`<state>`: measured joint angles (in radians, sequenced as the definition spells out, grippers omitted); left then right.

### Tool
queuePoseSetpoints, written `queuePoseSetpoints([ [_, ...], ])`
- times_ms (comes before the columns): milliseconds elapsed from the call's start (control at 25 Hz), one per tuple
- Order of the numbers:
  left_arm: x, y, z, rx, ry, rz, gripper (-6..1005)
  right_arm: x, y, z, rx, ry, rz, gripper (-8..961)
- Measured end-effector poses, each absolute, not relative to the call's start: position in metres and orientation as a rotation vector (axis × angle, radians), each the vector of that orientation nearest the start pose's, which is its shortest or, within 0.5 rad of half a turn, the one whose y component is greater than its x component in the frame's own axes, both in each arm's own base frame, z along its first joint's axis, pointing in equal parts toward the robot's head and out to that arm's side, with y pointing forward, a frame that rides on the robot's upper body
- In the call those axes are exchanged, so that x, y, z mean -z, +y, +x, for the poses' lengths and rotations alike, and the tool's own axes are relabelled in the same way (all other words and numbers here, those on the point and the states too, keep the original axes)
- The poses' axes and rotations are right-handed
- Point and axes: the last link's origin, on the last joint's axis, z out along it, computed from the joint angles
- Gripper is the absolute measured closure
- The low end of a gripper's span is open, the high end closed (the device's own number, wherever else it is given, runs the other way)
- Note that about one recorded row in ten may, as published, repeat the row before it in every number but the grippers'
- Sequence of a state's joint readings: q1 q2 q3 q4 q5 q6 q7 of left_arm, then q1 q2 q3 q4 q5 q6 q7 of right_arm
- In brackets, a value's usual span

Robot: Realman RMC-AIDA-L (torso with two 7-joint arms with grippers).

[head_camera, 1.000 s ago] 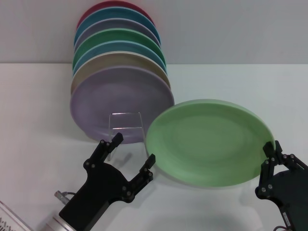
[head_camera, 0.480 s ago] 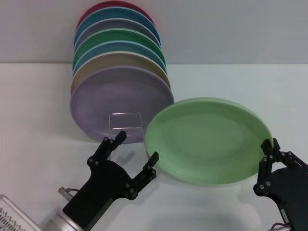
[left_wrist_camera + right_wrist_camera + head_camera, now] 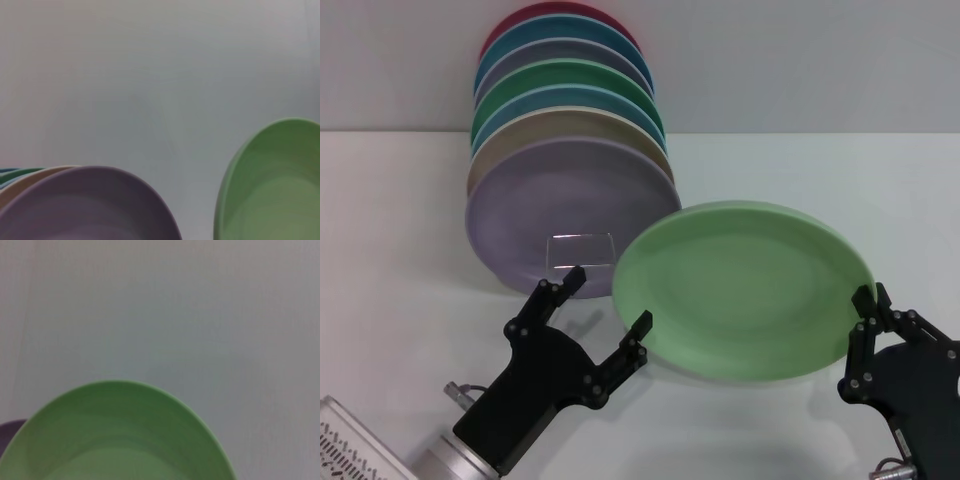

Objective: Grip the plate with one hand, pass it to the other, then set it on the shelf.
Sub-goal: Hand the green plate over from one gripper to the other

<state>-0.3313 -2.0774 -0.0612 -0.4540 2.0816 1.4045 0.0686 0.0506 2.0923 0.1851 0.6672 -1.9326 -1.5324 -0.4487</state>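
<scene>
Since a second ago my right gripper point(image 3: 868, 298) has carried the mint plate point(image 3: 745, 288) a little to the left, and my left gripper point(image 3: 605, 307) has come slightly forward. The right gripper's fingers are clamped on the plate's right rim, holding it tilted in the air above the white table point(image 3: 400, 250). The left gripper's fingers are spread wide with nothing between them (one tip sits just beside the plate's left rim, the other near the front loop of the wire shelf point(image 3: 581, 250)). The shelf carries a row of upright plates, the lilac plate point(image 3: 560, 200) foremost. The mint plate's far-left rim is close to the lilac one. To the right of the mint plate the table lies open.
</scene>
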Motion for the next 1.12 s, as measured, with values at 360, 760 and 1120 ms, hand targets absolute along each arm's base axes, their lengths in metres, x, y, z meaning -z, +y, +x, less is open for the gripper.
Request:
queuePoseSetpoints([
  [360, 0.1069, 0.2280, -0.2448, 0.986, -0.282, -2.059, 222, 0.0839, 0.1758, 0.2581, -0.779, 0.359, -1.610, 931],
  [760, 0.1078, 0.2309, -0.2427, 0.989, -0.284, -2.063, 232, 0.0853, 0.1738, 0.2568, -0.781, 0.354, -1.619, 932],
  [1120, 0.1071, 0.2337, -0.2430, 0.979, -0.282, -2.055, 242, 0.0851, 0.1740, 0.2565, -0.782, 0.352, -1.618, 932],
])
